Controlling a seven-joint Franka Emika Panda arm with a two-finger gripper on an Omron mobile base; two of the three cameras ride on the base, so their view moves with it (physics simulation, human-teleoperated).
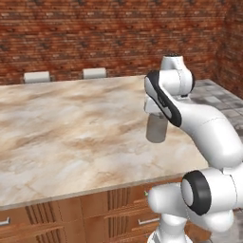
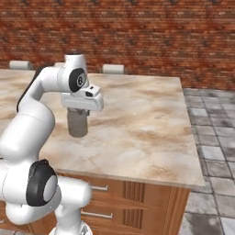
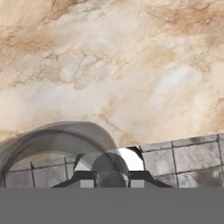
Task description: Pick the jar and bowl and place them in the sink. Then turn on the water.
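Jar (image 1: 156, 128), seen from the left base, hangs upright under the hand, lifted off the marble worktop (image 1: 71, 133); from the right base we see likewise; the hand view shows the fingers (image 3: 111, 180) closed on its top.

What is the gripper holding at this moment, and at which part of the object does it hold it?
The gripper holds the grey jar at its top, from above; the jar's body hangs below the hand, over the marble counter.
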